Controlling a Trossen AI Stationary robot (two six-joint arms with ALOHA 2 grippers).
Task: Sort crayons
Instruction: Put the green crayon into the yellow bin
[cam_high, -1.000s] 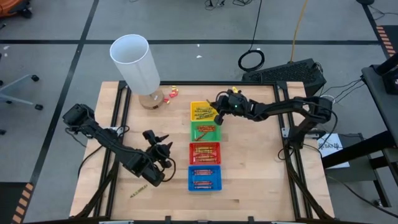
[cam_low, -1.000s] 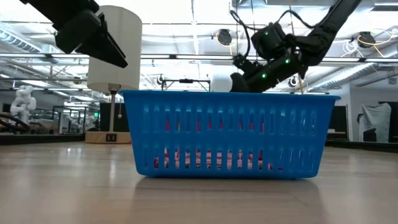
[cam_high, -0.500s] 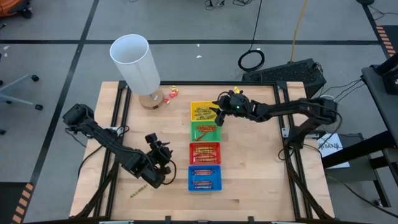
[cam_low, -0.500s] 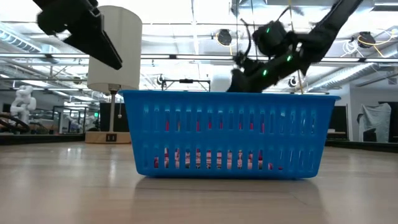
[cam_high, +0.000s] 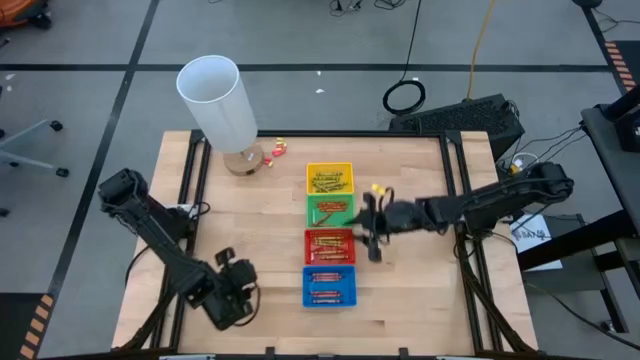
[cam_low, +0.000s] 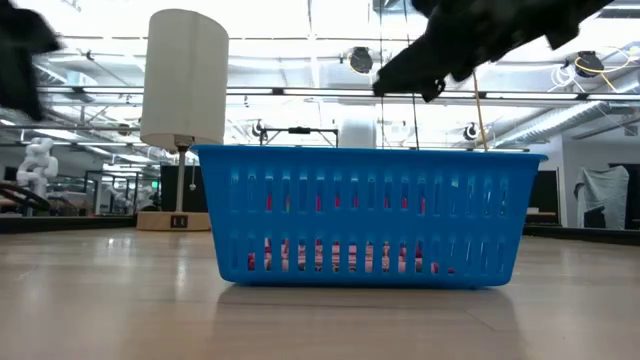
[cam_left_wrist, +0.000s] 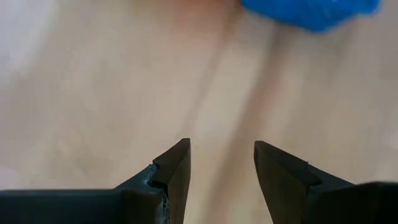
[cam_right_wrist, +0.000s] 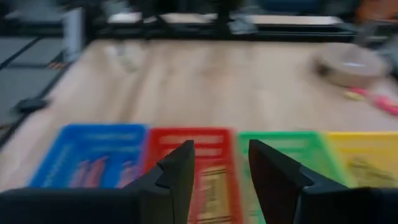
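Observation:
Four small trays stand in a column at the table's middle: yellow (cam_high: 329, 179), green (cam_high: 329, 211), red (cam_high: 329, 245) and blue (cam_high: 329, 286). Each has several crayons lying in it. My left gripper (cam_high: 236, 290) is low over the bare wood near the table's front left; it is open and empty in the left wrist view (cam_left_wrist: 221, 146). My right gripper (cam_high: 364, 234) hangs just right of the red tray, fingers toward the trays; it is open and empty in the right wrist view (cam_right_wrist: 221, 146). No loose crayon shows on the table.
A tall white cylinder (cam_high: 220, 100) stands on a round base at the table's far left, with small red and yellow bits (cam_high: 275, 148) beside it. Bare wood lies left and right of the trays. In the low view the blue tray (cam_low: 370, 215) fills the middle.
My right gripper has swung from above the yellow and green trays toward the table's near edge, now passing right of the red tray. My left gripper has gone toward the near-left corner and down toward the wood, where a loose crayon lay before.

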